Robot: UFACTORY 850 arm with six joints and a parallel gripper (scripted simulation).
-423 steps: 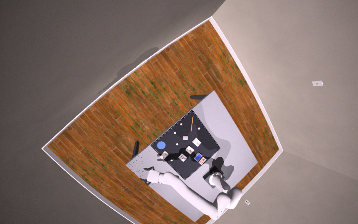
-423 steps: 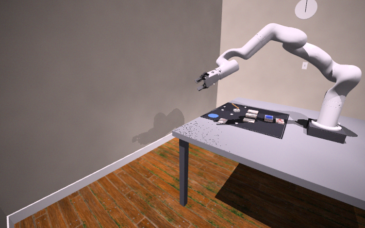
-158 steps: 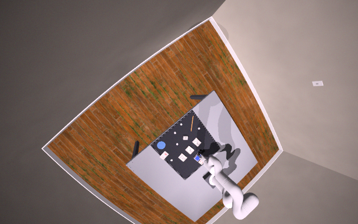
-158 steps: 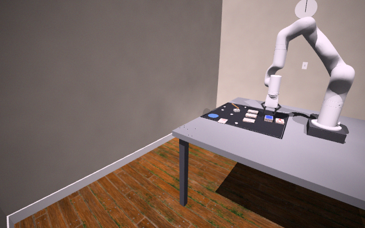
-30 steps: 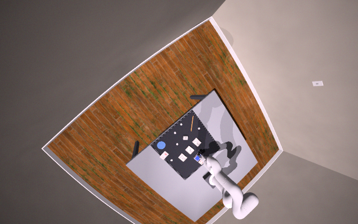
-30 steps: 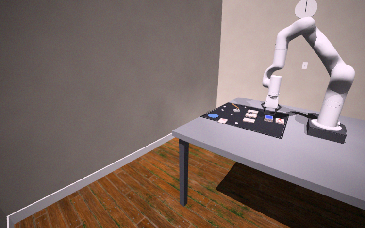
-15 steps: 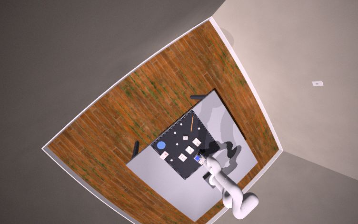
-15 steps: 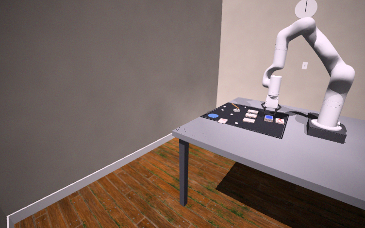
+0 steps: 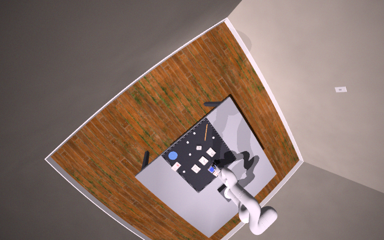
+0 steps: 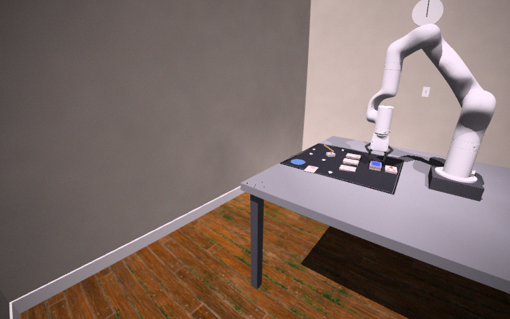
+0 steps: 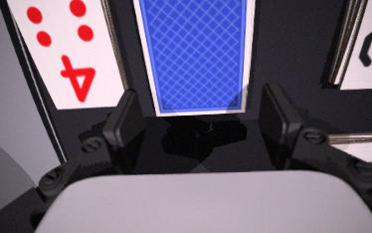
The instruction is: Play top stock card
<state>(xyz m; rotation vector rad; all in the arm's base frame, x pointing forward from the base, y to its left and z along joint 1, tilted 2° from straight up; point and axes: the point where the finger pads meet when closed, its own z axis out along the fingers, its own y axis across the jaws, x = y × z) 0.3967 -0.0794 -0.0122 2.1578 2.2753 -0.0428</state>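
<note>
The face-down stock (image 11: 196, 52) shows a blue cross-hatched back with a white border; it also shows in the top view (image 9: 211, 169) and the exterior view (image 10: 375, 164). My gripper (image 11: 200, 106) is open and empty, low over the black card cloth (image 10: 342, 163), with its fingertips just short of the stock's near end. The waste, a face-up red 4 (image 11: 67, 50), lies to the left of the stock in the wrist view and also shows in the exterior view (image 10: 390, 169). Three face-up piles (image 10: 350, 161) lie in a row beyond the stock. Parts of two piles show at the right of the wrist view.
On the cloth are a blue disc (image 10: 298, 161), a single face-up card (image 10: 311, 168), an orange stick (image 10: 329, 147), a small block (image 10: 330, 153) and several small white pieces. The arm's base (image 10: 456, 180) stands on the grey table to the right of the cloth.
</note>
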